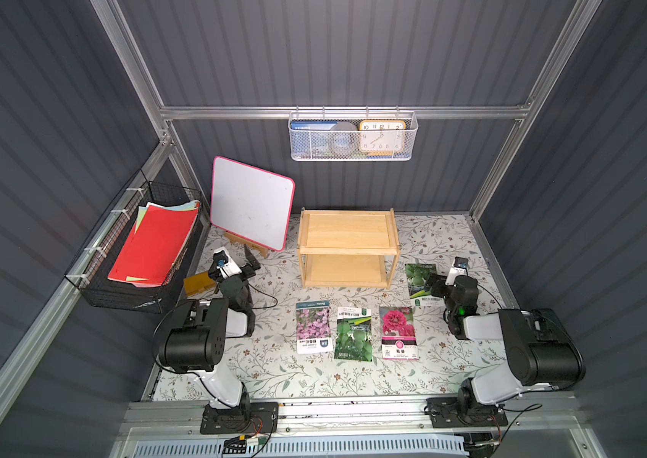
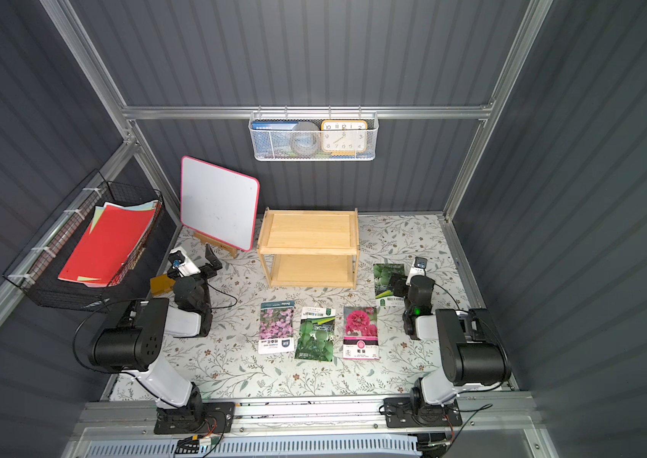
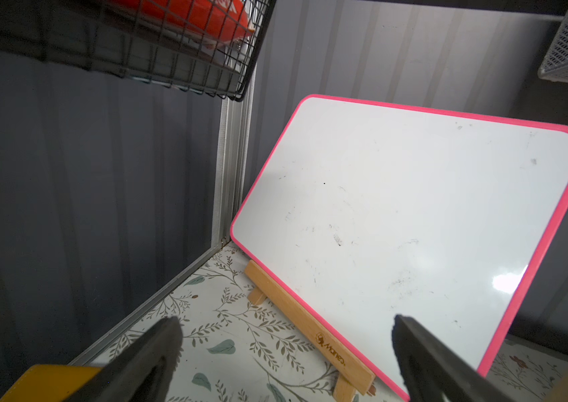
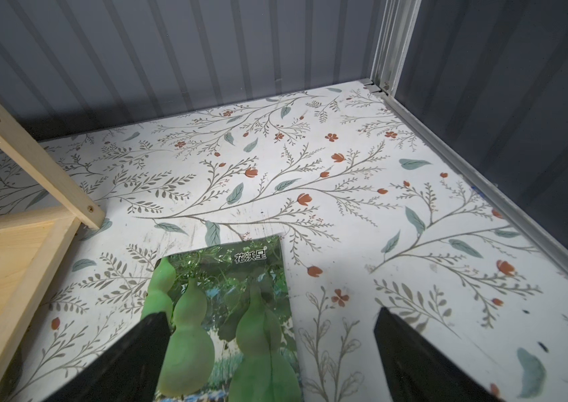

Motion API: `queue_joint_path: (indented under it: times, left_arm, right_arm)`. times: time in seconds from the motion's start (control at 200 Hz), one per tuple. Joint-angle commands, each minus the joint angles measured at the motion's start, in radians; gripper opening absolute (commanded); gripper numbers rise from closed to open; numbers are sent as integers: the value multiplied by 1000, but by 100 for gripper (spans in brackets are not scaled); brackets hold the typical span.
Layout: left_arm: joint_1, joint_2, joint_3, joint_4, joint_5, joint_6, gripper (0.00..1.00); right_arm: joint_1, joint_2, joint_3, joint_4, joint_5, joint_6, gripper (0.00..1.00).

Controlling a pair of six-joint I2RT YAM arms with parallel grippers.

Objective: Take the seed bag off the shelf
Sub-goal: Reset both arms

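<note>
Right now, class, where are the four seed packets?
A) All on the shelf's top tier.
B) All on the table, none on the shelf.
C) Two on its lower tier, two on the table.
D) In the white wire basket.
B: the pine shelf is bare on both tiers; the pink-flower packet, gourd packet and red-flower packet lie in a row before it, a second gourd packet beside it.

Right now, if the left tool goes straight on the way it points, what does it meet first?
Probably the white board with the pink rim, leaning on its small wooden easel. The open left tool aims at the board's lower part; depth is unclear, so the easel's ledge may come first.
</note>
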Motion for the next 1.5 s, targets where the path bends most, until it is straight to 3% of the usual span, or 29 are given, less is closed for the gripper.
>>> queue_joint_path:
  times: [0.0, 0.735, 0.795, 0.84, 1.491]
  left_arm:
    - [3, -13, 11, 5, -6, -11, 100]
    - [3, -13, 11, 5, -7, -11, 100]
    - [25, -14, 9, 11, 53, -22, 100]
    - [24, -16, 15, -13, 13, -20, 100]
    - [24, -12, 19, -13, 22, -17, 100]
  right_arm:
    - [4, 2, 7, 19, -14, -12, 99]
    - [4, 9, 7, 31, -10, -6, 99]
    - [4, 8, 7, 31, -9, -7, 99]
    - [4, 8, 7, 31, -9, -6, 99]
    - [4, 8, 7, 33, -10, -6, 99]
